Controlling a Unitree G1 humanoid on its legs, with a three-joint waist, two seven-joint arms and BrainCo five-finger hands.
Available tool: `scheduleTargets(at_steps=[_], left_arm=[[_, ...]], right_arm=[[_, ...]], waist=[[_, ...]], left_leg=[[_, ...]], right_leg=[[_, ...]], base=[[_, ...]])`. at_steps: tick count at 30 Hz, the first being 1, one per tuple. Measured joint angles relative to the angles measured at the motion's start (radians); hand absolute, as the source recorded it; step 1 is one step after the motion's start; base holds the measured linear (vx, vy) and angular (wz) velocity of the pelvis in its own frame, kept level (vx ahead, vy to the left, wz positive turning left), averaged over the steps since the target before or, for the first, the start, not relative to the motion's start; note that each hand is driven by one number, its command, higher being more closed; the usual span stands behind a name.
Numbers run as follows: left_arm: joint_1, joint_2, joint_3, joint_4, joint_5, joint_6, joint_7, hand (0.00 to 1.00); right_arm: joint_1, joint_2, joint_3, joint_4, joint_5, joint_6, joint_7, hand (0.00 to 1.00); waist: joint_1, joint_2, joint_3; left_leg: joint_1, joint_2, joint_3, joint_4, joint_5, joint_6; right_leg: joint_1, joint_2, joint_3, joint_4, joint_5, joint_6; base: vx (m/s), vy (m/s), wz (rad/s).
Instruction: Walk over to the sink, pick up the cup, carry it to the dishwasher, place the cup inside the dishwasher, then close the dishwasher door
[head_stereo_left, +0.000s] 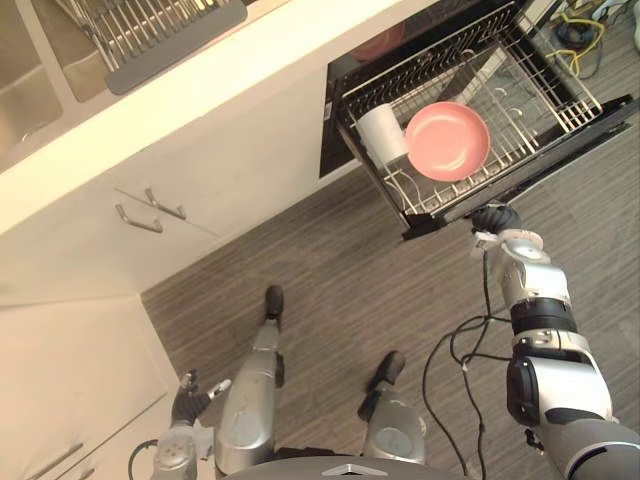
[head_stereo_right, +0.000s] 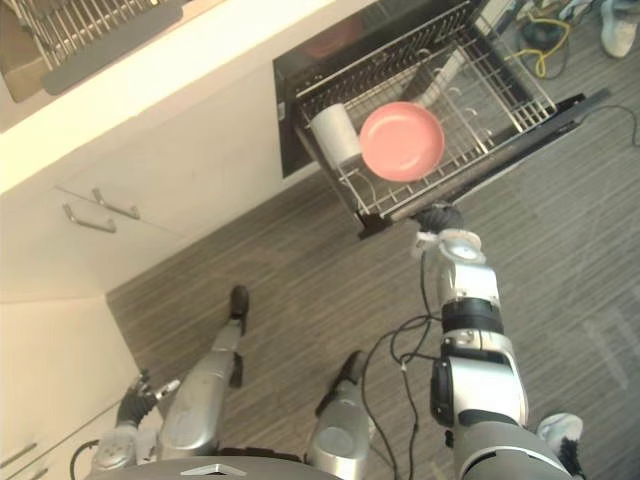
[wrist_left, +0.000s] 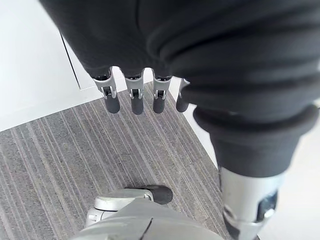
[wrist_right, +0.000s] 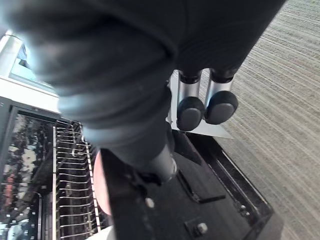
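The white cup stands mouth down in the left end of the dishwasher's pulled-out wire rack, beside a pink plate. The black dishwasher door hangs open and low over the floor. My right hand is at the door's front left corner; in its wrist view its fingers are closed on the door's edge. My left hand hangs low by the white cabinet, fingers straight and empty.
A white counter runs along the top with a sink and a grey dish rack. Cabinet doors with metal handles stand below. A yellow cable lies on the striped grey floor beyond the dishwasher.
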Motion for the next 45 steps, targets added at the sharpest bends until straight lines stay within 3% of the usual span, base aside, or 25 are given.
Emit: scheduleTargets(at_steps=[6,9,14,16,20,25,27,28,29,30,33,40,45], left_arm=[[-0.015,-0.011,-0.031,0.0,0.0,-0.002,-0.006,0.0],[-0.016,-0.019,-0.055,0.001,-0.004,-0.005,-0.009,0.0],[-0.016,-0.03,-0.102,0.007,-0.04,-0.015,-0.024,0.0],[-0.014,-0.045,-0.123,0.009,-0.052,-0.026,-0.029,0.0],[-0.012,-0.046,-0.151,0.009,-0.063,-0.036,-0.052,0.0],[-0.009,-0.046,-0.209,0.01,-0.098,-0.067,-0.086,0.0],[-0.009,-0.049,-0.225,0.01,-0.103,-0.079,-0.096,0.0],[-0.008,-0.051,-0.228,0.01,-0.116,-0.081,-0.107,0.0],[-0.008,-0.051,-0.229,0.01,-0.116,-0.085,-0.111,0.0],[-0.008,-0.051,-0.229,0.01,-0.116,-0.094,-0.123,0.0],[-0.006,-0.05,-0.235,0.01,-0.116,-0.101,-0.151,0.0],[0.015,-0.036,-0.254,0.01,-0.148,-0.112,-0.176,0.0],[0.027,-0.029,-0.278,0.011,-0.159,-0.114,-0.176,0.0]], right_arm=[[-0.094,-0.074,0.062,0.091,-0.021,0.055,0.024,1.0],[-0.175,-0.109,0.109,0.151,-0.073,0.079,0.035,1.0],[-0.284,-0.167,0.176,0.203,-0.14,0.09,0.039,1.0],[-0.358,-0.204,0.235,0.246,-0.18,0.092,0.029,1.0],[-0.444,-0.243,0.28,0.291,-0.232,0.093,-0.005,1.0],[-0.61,-0.291,0.411,0.402,-0.295,0.089,-0.047,1.0],[-0.646,-0.312,0.468,0.422,-0.294,0.061,-0.066,1.0],[-0.664,-0.312,0.496,0.43,-0.293,0.036,-0.077,0.0],[-0.671,-0.309,0.511,0.431,-0.294,0.02,-0.074,0.0],[-0.677,-0.309,0.551,0.431,-0.307,-0.039,-0.068,0.0],[-0.734,-0.344,0.655,0.504,-0.461,-0.118,-0.042,0.0],[-0.734,-0.364,0.877,0.506,-0.67,-0.313,-0.006,0.0],[-0.729,-0.361,0.868,0.506,-0.662,-0.349,-0.002,0.0]], waist=[[0.005,0.053,0.033],[0.022,0.087,0.04],[0.032,0.144,0.047],[0.063,0.179,0.036],[0.112,0.195,0.025],[0.194,0.224,0.004],[0.224,0.235,-0.005],[0.241,0.238,-0.007],[0.248,0.239,-0.008],[0.265,0.24,-0.008],[0.29,0.245,-0.012],[0.274,0.247,-0.013],[0.268,0.246,-0.013]], left_leg=[[-0.003,-0.016,-0.02,-0.002,0.001,0.0],[-0.019,-0.016,-0.024,-0.003,0.005,-0.003],[-0.04,-0.024,-0.061,-0.003,0.015,-0.011],[-0.061,-0.036,-0.093,-0.003,0.018,-0.016],[-0.093,-0.052,-0.134,0.003,0.029,-0.012],[-0.119,-0.09,-0.191,0.004,0.04,0.001],[-0.126,-0.101,-0.214,0.004,0.041,0.002],[-0.126,-0.108,-0.233,0.004,0.041,0.002],[-0.126,-0.111,-0.243,0.004,0.041,0.002],[-0.128,-0.115,-0.253,0.004,0.041,0.002],[-0.14,-0.12,-0.266,0.005,0.041,0.001],[-0.129,-0.118,-0.263,0.005,0.043,-0.001],[-0.122,-0.109,-0.254,0.005,0.042,-0.002]], right_leg=[[-0.005,-0.022,-0.011,0.045,-0.019,0.009],[-0.034,-0.028,-0.009,0.07,-0.028,0.004],[-0.041,-0.031,-0.035,0.084,-0.03,0.008],[-0.064,-0.045,-0.049,0.111,-0.04,0.016],[-0.083,-0.061,-0.078,0.15,-0.062,0.018],[-0.086,-0.099,-0.14,0.21,-0.114,0.031],[-0.081,-0.108,-0.165,0.223,-0.13,0.036],[-0.073,-0.114,-0.175,0.23,-0.141,0.036],[-0.071,-0.115,-0.18,0.233,-0.149,0.035],[-0.069,-0.119,-0.192,0.241,-0.158,0.037],[-0.07,-0.122,-0.207,0.252,-0.178,0.037],[-0.071,-0.126,-0.199,0.253,-0.199,0.036],[-0.068,-0.119,-0.196,0.245,-0.201,0.034]], base=[[-0.02,0.024,0.1],[-0.06,0.015,0.0],[-0.03,0.008,0.13],[-0.02,0.006,0.18],[0.04,-0.003,0.29],[0.07,-0.005,0.35],[0.1,-0.032,0.38],[0.1,-0.053,0.34],[0.09,-0.065,0.29],[0.07,-0.054,0.19],[0.08,-0.055,0.2],[0.04,-0.055,-0.06],[0.02,-0.037,-0.02]])
